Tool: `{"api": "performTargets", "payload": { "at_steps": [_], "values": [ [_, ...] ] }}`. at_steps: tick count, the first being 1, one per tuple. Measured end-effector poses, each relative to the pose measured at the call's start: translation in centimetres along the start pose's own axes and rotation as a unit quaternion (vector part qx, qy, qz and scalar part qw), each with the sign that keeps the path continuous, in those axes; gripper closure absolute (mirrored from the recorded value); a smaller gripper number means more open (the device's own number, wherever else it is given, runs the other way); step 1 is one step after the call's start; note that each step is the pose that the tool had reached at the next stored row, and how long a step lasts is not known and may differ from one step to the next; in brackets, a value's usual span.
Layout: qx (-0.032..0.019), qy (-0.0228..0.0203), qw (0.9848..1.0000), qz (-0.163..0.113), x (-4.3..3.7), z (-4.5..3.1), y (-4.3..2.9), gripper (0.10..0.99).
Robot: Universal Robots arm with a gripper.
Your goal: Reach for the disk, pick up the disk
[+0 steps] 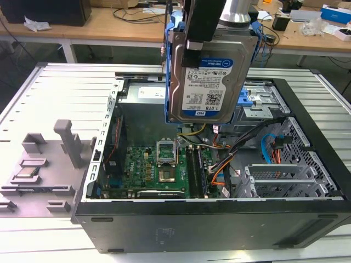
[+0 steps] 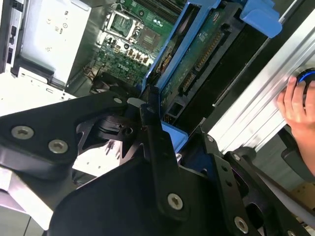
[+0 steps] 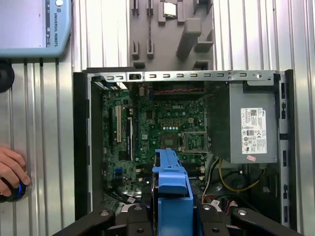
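The disk [image 1: 211, 82] hangs upright in the air above the open computer case [image 1: 219, 219], its white-and-blue label facing the exterior view, blue rails along its sides. My gripper [image 1: 204, 41] comes down from above and is shut on the disk, one black finger [image 1: 198, 33] lying across the label. In the second wrist view the disk's green circuit-board underside [image 2: 197, 54] shows between blue rails, clamped by my gripper [image 2: 156, 110]. The first wrist view sees the disk edge-on as a blue rail [image 3: 172, 191] between the black gripper links, high over the motherboard.
Below lie the motherboard [image 1: 159, 170] with its bare CPU socket [image 3: 193, 141], the power supply [image 3: 251, 128] and the drive cage [image 1: 258, 104]. A grey fixture with a small CPU chip [image 1: 27, 172] sits beside the case. A person's hand [image 3: 10, 169] rests on the ribbed table.
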State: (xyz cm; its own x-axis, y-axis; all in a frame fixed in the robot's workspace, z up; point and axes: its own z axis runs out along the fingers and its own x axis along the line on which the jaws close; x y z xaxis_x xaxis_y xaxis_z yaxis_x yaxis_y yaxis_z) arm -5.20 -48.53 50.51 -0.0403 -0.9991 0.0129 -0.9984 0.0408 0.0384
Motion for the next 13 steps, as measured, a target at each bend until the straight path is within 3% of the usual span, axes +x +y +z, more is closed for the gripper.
{"api": "performTargets", "payload": {
  "at_steps": [13],
  "values": [
    [0.0,0.0,1.0,0.0,3.12,0.14,-0.13,0.718]
  ]
}}
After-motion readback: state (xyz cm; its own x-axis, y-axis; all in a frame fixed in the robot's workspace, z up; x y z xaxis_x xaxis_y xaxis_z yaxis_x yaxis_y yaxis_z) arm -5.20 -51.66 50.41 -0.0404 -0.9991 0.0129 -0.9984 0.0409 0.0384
